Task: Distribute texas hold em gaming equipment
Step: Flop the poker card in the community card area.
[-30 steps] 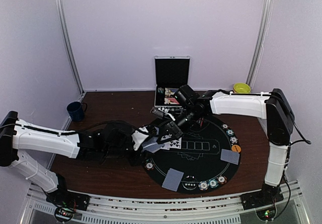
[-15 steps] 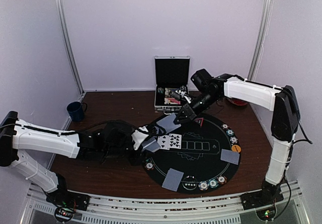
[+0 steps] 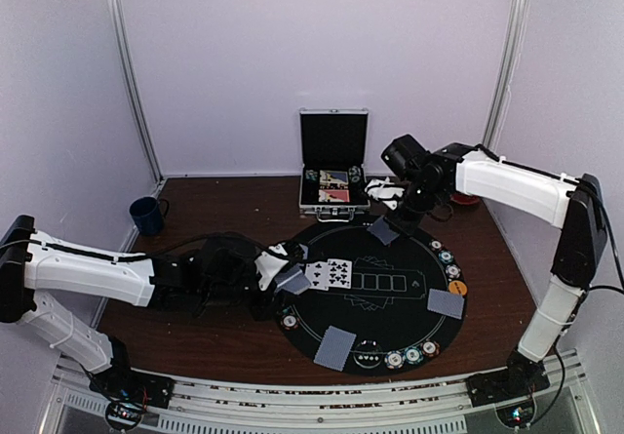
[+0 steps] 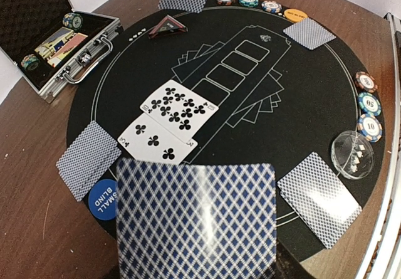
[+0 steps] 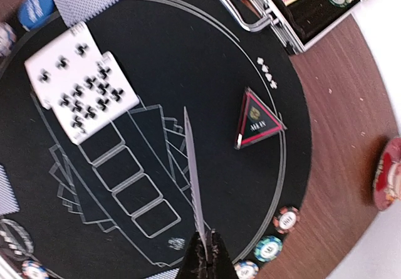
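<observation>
My left gripper (image 3: 289, 278) is shut on a deck of blue-diamond-backed playing cards (image 4: 196, 219) at the left edge of the round black mat (image 3: 390, 307); the deck hides its fingers in the left wrist view. My right gripper (image 5: 205, 255) is shut on a single card (image 5: 193, 172), seen edge-on, over the mat's far side. From above that card (image 3: 382, 230) hangs below the right gripper (image 3: 395, 217). Two face-up club cards (image 4: 169, 121) lie on the mat. Face-down cards (image 3: 336, 346) and striped chips (image 3: 409, 356) sit round the rim.
The open silver case (image 3: 333, 161) stands behind the mat, with a red dish (image 3: 466, 200) to its right. A dark blue mug (image 3: 147, 216) sits at far left. A triangular marker (image 5: 257, 121), a blue small-blind button (image 4: 103, 199), an orange button (image 3: 458, 287) and a clear round lid (image 4: 352, 155) lie on the mat.
My right gripper has drawn a card away from the deck and carried it back and to the right, to the mat's far side. The left arm and the deck stayed put.
</observation>
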`<state>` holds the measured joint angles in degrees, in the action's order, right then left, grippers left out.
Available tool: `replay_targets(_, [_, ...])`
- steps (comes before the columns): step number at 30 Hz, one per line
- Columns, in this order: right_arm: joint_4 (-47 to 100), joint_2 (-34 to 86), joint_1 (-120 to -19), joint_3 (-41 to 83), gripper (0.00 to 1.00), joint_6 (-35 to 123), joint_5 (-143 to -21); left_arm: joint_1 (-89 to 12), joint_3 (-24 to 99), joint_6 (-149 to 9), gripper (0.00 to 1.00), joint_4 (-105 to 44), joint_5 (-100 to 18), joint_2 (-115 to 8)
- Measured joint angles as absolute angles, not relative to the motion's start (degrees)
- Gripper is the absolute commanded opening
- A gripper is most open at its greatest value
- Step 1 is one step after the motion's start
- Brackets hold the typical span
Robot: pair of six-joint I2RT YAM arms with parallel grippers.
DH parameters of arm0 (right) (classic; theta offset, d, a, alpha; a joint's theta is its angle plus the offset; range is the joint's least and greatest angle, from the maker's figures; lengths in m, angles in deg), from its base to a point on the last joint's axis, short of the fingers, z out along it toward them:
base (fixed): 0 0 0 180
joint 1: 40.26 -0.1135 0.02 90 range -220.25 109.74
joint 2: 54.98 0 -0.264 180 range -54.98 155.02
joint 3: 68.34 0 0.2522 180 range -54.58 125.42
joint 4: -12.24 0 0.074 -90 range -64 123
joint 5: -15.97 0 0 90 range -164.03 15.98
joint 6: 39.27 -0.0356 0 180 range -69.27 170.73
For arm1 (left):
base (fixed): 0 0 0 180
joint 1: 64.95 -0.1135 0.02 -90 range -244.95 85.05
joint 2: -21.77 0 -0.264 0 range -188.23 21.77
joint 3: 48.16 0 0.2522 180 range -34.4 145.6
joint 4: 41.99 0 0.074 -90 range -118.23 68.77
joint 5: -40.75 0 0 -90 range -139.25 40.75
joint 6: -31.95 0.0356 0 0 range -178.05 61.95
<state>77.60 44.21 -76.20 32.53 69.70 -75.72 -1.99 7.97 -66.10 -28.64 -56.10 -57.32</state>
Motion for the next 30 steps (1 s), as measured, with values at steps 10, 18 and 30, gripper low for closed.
replay_targets(10, [75.56, 50.73, -86.71, 31.7, 0.0, 72.45, -54.47, -1.99, 7.97, -66.1, 0.53, -28.64, -56.54, -57.3])
replay_targets(18, [74.38, 56.26, -90.56, 30.98, 0.0, 73.13, -47.41, -1.99, 7.97, -66.1, 0.53, -28.64, -56.54, -56.75])
replay_targets(30, [70.91, 59.03, -94.86, 28.55, 0.0, 73.65, -44.11, -1.99, 7.97, -66.1, 0.53, -28.64, -56.52, -56.54])
